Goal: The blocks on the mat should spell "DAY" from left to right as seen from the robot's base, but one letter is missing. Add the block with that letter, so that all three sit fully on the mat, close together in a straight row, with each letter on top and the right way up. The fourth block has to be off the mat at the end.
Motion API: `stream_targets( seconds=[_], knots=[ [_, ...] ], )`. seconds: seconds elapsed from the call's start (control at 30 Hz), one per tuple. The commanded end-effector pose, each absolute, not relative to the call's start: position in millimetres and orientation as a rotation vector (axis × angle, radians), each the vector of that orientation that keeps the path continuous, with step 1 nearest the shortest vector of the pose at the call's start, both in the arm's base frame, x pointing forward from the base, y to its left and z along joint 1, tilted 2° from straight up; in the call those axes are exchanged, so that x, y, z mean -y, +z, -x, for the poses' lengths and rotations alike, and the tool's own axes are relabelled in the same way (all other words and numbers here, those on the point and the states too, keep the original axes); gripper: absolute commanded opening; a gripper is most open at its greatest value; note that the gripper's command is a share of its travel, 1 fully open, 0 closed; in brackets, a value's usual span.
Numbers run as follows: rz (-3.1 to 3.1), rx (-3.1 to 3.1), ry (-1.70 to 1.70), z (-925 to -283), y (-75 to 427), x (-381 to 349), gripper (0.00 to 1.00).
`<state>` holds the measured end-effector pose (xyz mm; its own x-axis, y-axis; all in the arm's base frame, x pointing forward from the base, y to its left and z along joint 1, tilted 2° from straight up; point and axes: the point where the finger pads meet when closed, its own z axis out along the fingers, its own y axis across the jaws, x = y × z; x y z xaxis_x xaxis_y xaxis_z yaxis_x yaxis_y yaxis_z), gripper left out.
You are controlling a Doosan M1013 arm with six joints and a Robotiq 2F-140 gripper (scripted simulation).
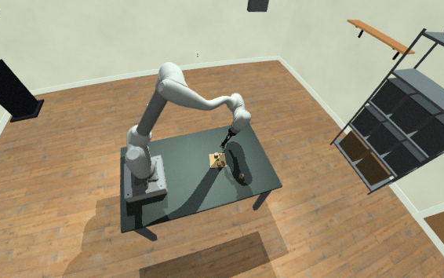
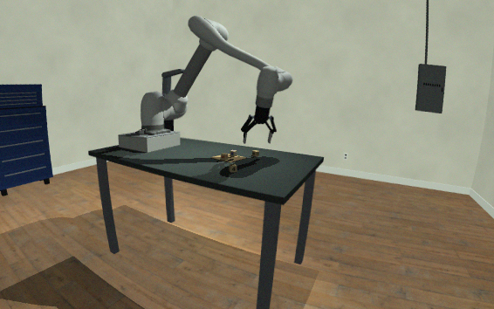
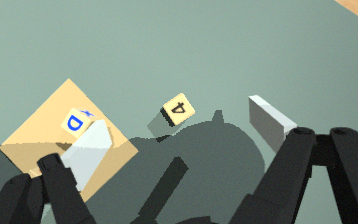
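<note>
My gripper [image 3: 177, 120] is open and empty. It hangs well above the table [image 2: 217, 168], as the exterior view shows [image 2: 257, 139]. In the wrist view a cream block with a black mark like a tilted A [image 3: 178, 109] lies on the table just off the tan mat [image 3: 55, 135], between my fingertips and far below them. A block with a blue D [image 3: 75, 122] sits on the mat. My left fingertip hides what is beside it. In the exterior view two blocks [image 2: 229, 154] stand on the mat and one block [image 2: 255, 153] lies beside it.
A fourth block [image 2: 233, 168] lies in the arm's shadow off the mat, nearer the table's front edge; it also shows in the top view [image 1: 241, 176]. The robot's base [image 1: 144, 177] stands at the table's far end.
</note>
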<state>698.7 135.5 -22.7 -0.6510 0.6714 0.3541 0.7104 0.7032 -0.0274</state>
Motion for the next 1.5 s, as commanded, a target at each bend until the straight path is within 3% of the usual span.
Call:
stream_targets(
  seconds=[0.0, 0.37, 1.47],
  knots=[
    [1.090, 2.564, -0.164, -694.7, -23.5, -139.6, 1.00],
    [1.303, 2.483, -0.118, -697.5, 1.7, -130.2, 1.00],
    [2.630, 1.418, 0.073, -690.6, 181.6, -58.5, 1.00]
  ],
)
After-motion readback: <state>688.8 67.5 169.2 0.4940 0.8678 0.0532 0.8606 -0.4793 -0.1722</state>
